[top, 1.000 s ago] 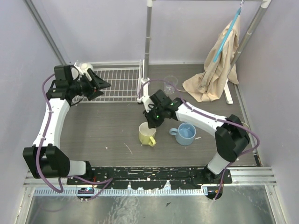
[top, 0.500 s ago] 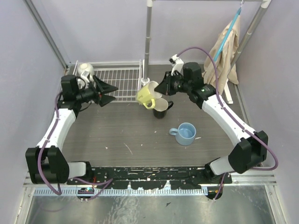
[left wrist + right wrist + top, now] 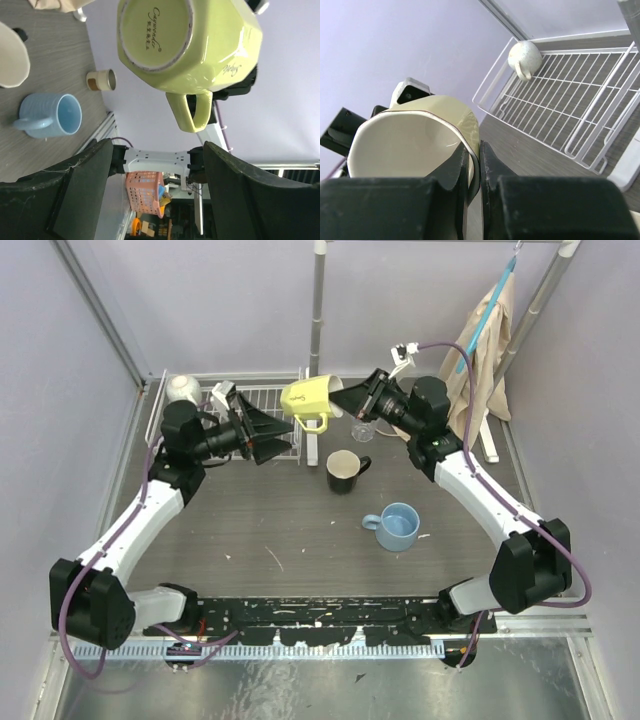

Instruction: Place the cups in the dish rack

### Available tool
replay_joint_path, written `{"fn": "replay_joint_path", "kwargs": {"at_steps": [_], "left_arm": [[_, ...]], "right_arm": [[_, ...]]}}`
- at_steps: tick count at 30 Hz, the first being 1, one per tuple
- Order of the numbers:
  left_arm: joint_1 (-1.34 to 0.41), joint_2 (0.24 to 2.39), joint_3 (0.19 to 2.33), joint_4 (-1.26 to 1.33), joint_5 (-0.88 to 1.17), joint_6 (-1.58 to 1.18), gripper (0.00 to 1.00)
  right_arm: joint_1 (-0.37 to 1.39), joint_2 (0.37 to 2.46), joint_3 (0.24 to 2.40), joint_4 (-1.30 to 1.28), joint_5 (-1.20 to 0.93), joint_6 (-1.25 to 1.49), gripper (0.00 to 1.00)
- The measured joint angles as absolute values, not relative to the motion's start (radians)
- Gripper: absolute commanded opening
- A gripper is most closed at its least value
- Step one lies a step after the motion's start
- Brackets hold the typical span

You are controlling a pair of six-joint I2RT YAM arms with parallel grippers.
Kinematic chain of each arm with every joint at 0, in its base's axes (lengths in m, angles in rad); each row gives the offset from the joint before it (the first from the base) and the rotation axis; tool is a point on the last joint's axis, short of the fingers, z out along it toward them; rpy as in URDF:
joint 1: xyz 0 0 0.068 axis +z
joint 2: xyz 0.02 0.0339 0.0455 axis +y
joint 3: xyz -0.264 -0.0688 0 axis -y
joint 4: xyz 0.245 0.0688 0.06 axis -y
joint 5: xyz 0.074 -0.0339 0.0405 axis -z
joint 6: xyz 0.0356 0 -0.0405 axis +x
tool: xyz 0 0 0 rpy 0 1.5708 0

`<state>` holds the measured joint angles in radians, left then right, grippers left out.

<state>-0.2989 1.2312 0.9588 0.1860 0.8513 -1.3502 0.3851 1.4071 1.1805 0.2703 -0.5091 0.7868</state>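
My right gripper (image 3: pixel 342 398) is shut on the rim of the yellow mug (image 3: pixel 306 400) and holds it tilted in the air above the right end of the dish rack (image 3: pixel 240 405). In the right wrist view one finger is inside the yellow mug (image 3: pixel 415 135) and one outside. My left gripper (image 3: pixel 288 434) is open and empty, just below and left of the mug, whose base (image 3: pixel 155 35) faces it. The cream-white mug (image 3: pixel 182 388) lies in the rack's far left corner. The black mug (image 3: pixel 343 470) and light blue mug (image 3: pixel 398 526) stand on the table. The clear glass (image 3: pixel 363 430) is partly hidden.
An upright white-grey pole (image 3: pixel 317 310) rises behind the rack's right end. A beige cloth (image 3: pixel 478 360) hangs at the back right over a slanted pole. The rack's wire floor (image 3: pixel 570 100) shows bare in the right wrist view beside the cream-white mug (image 3: pixel 525 57).
My right gripper lifted the yellow mug off the table and carried it back and left over the rack's right end. My left gripper swung right from the cream-white mug toward it.
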Motion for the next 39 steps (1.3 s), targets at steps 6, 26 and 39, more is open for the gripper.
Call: {"fn": "replay_joint_path", "kwargs": {"at_steps": [6,26,39], "left_arm": [[-0.348,1.242,0.953,0.321,0.791,-1.424,0.80],[-0.488,1.433,0.997,0.649,0.681,-1.655,0.78],[-0.518,1.453,1.050,0.696,0.670,-1.709,0.74]], "right_arm": [[0.372,1.407,1.107,0.436,-0.492,0.904,0.01],[0.383,1.407,0.974,0.729,-0.462,1.000,0.01],[0.387,1.420,0.944,0.839,-0.453,1.010,0.01]]}}
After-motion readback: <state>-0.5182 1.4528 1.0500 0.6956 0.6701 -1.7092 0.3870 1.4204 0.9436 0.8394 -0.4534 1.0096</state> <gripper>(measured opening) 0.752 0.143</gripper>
